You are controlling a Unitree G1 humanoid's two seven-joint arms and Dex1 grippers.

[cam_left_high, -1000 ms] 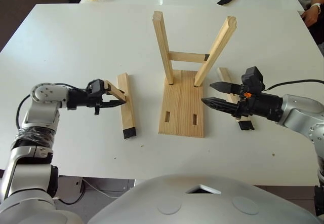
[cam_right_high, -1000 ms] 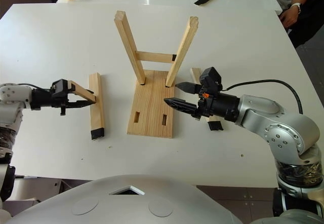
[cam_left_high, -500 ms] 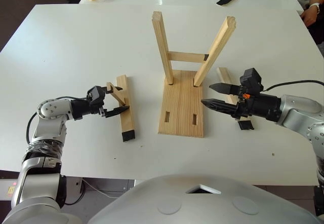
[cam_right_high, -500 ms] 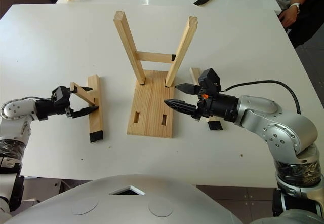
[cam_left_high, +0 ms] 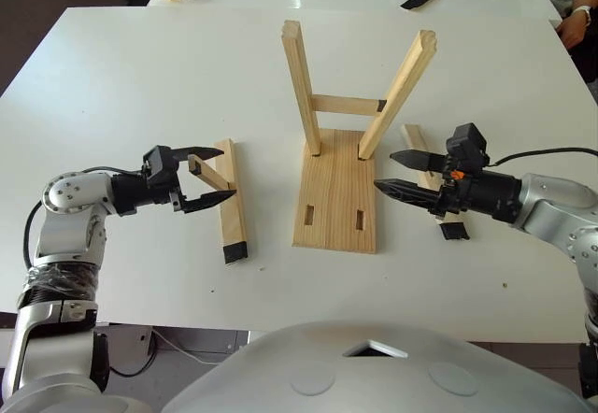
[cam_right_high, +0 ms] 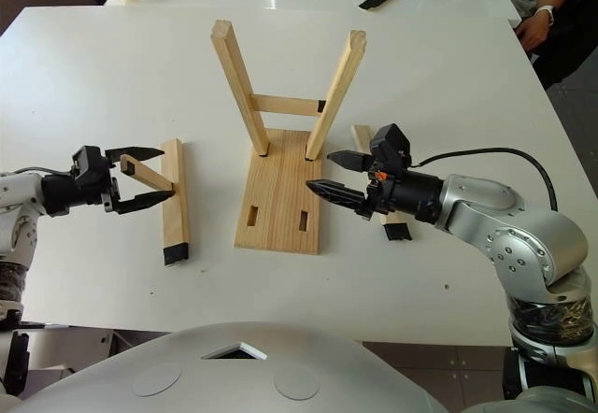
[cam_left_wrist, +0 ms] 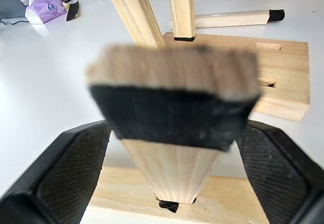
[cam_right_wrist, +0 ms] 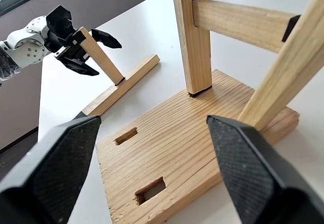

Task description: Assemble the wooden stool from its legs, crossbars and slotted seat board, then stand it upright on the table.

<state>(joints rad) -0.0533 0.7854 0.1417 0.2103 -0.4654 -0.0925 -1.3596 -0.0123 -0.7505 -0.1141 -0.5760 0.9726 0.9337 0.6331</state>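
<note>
A pale, grainy pine seat board [cam_left_high: 334,193] lies flat mid-table [cam_left_high: 140,77]. Two square-cut legs [cam_left_high: 301,86] stand in its far slots, joined by a crossbar [cam_left_high: 344,106]. Left of it lies a loose leg [cam_left_high: 231,198], black-capped, with a short bar [cam_left_high: 210,172] slanting up. The left jaws are spread either side of that bar's black-taped end, not clamped. The right jaws hang released beside the board's right edge, near another flat leg [cam_left_high: 412,142].
</note>
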